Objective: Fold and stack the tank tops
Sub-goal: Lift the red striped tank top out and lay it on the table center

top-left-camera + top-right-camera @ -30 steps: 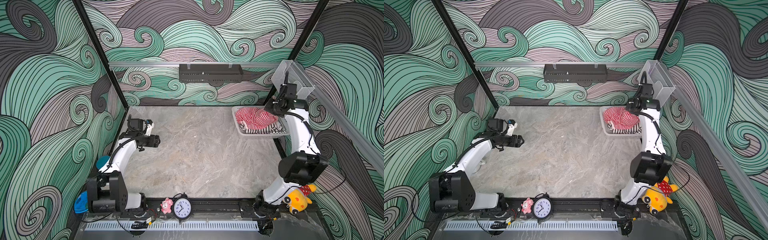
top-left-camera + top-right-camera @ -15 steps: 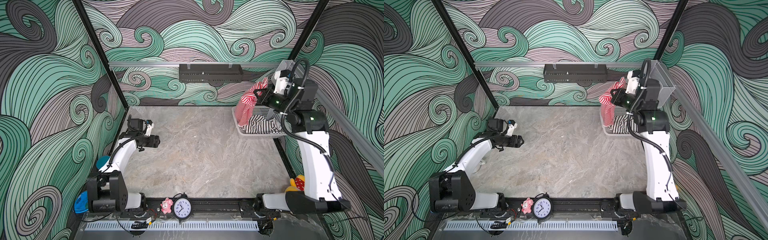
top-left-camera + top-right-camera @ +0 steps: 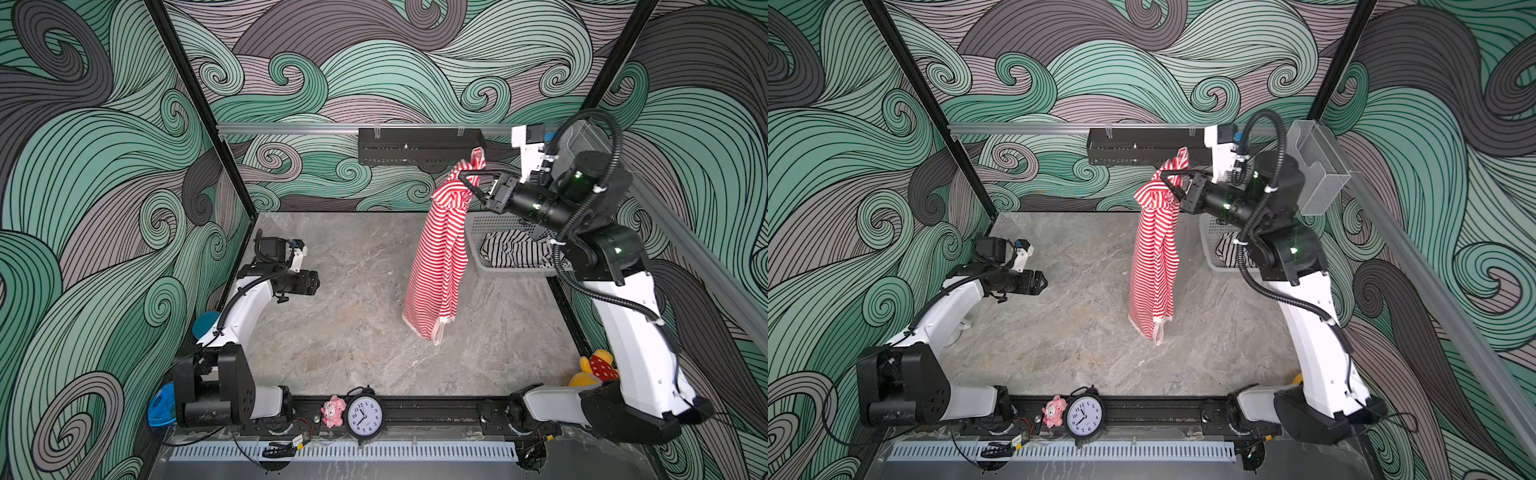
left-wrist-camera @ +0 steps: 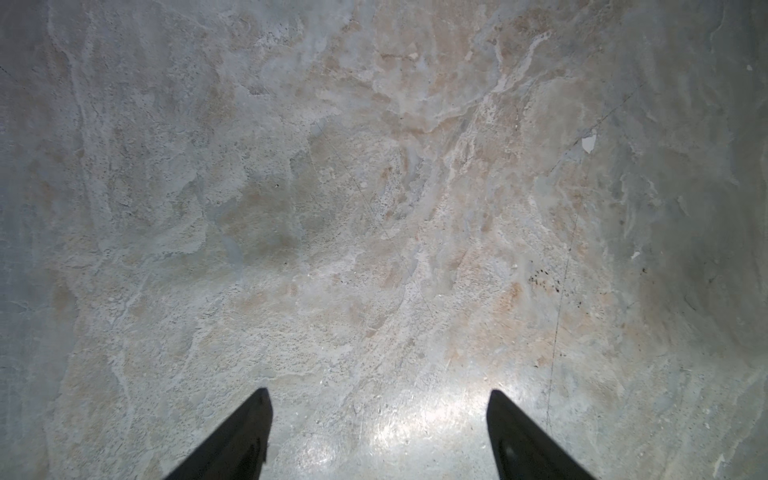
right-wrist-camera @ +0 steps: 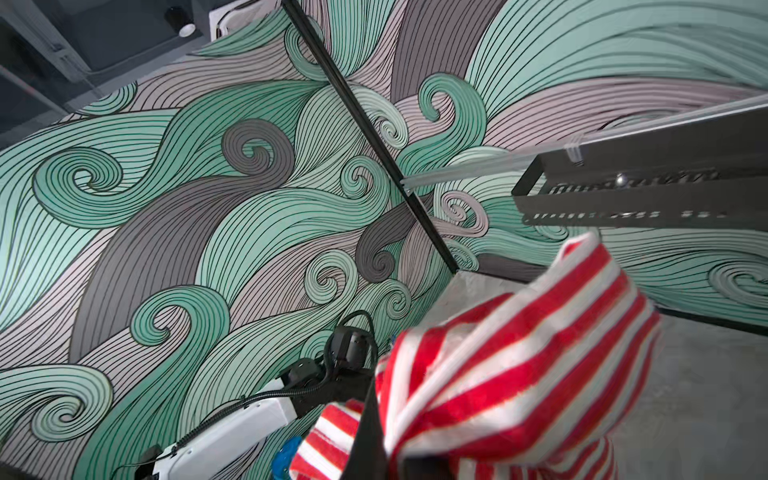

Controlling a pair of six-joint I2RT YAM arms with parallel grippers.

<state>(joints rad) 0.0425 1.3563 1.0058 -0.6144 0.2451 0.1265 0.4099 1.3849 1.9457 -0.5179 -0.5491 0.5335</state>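
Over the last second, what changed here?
The right gripper, shut on the red-and-white tank top, rose from the basket and swung inward; the top now hangs outside it. The black-and-white tank top stayed in the basket; the left gripper stayed open, unmoved.

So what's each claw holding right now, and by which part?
Right claw is shut on the red-and-white tank top, pinching bunched fabric at its upper end near a strap; the rest hangs down. Left claw is open, holding nothing.
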